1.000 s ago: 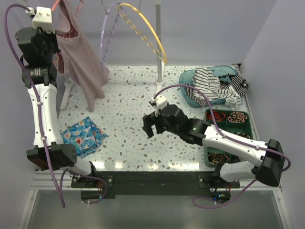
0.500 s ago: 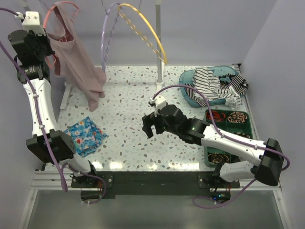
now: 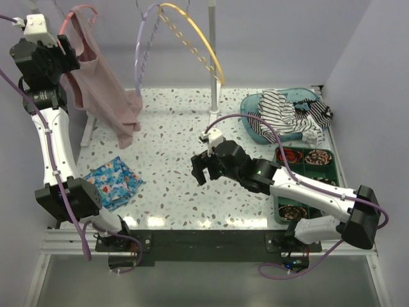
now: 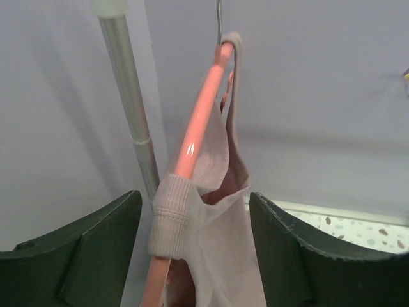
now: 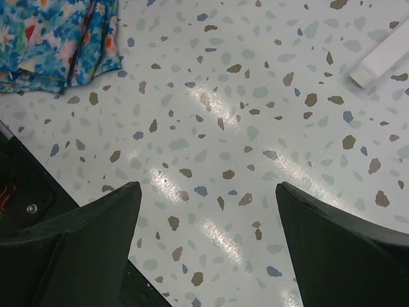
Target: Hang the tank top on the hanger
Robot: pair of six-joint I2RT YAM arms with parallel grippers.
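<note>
The dusty-pink tank top (image 3: pixel 102 83) hangs from the coral-pink hanger (image 3: pixel 71 13) at the back left, above the table. In the left wrist view its ribbed strap (image 4: pixel 171 214) wraps the hanger's arm (image 4: pixel 198 121) and another strap loops over the top by the metal hook. My left gripper (image 3: pixel 61 54) is raised beside it and open. Its jaws stand either side of the strap and the fabric (image 4: pixel 223 256), apart from both. My right gripper (image 3: pixel 199 171) hovers open over the bare middle of the table (image 5: pixel 208 188), with nothing between its fingers.
A lilac hanger (image 3: pixel 144 38) and a yellow hanger (image 3: pixel 198 38) hang on the rack by its pole (image 3: pixel 214 64). A blue floral cloth (image 3: pixel 112 182) lies front left. A teal basket (image 3: pixel 252 102) holds a striped garment (image 3: pixel 287 115). A green compartment tray (image 3: pixel 307 173) sits right.
My left gripper has moved down and left with the strap, then opened and let go of it. The tank top now hangs on the hanger. The right arm has not moved.
</note>
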